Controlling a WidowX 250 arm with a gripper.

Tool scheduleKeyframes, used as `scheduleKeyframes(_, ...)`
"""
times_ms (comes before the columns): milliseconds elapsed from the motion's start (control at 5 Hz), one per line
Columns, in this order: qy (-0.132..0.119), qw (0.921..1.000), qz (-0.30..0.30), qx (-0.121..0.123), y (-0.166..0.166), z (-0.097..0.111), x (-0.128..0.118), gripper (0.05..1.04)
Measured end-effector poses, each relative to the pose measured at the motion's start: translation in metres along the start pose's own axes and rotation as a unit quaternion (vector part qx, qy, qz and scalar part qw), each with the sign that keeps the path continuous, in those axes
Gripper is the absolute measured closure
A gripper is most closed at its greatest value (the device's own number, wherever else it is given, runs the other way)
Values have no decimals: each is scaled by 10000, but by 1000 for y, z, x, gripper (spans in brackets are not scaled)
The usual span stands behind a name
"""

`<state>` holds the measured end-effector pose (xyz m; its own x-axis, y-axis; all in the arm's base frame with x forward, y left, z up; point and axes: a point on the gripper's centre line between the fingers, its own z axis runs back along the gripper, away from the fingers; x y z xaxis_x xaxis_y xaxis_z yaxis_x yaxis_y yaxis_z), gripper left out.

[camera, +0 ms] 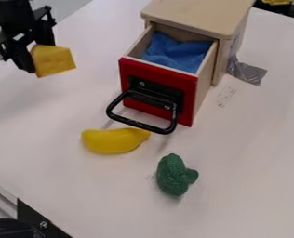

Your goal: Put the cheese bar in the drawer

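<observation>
And here in the upper left of the frame we have the orange-yellow cheese bar [57, 61], up in the grip of the black two-finger gripper [37, 56]. Look at its lie: the block juts out to the right from the gripper, its lower edge slanting up towards the right, its right side leaning a little, bottom further out than top. The face on show is nearly as wide as it is tall, so which way the long axis runs, I cannot tell for certain.

To the gripper, then! It comes down from the top edge at the left, parted only by the thickness of the cheese, fingers closed on the left part of the block, most of the orange-yellow face sticking out past them.

Over to the right, at upper centre, the wooden drawer with a red front [130, 78] stands pulled out of its pale wooden cabinet [196, 14], a crumpled blue cloth [174, 52] inside and a black loop handle [137, 123] on the front. Near the handle, lower down, lies a yellow toy banana [112, 141], and below right of that a bumpy green toy broccoli [173, 175], both on the white table [249, 153].
</observation>
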<state>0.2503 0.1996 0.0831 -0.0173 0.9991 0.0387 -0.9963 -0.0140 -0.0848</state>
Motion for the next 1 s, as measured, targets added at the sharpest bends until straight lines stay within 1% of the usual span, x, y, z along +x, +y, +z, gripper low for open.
scheduleKeyframes(200,-191,9971,-700,-247,-26,35,-22,415)
scheduleKeyframes(400,-326,9844,-1683,-395,-50,64,-70,415)
scheduleKeyframes(600,-564,9576,-2790,-438,-61,84,-125,416)
scheduleKeyframes(800,-746,9251,-3698,-434,-61,87,-176,415)
scheduleKeyframes(1000,-810,9012,-4247,-301,-66,71,-208,415)
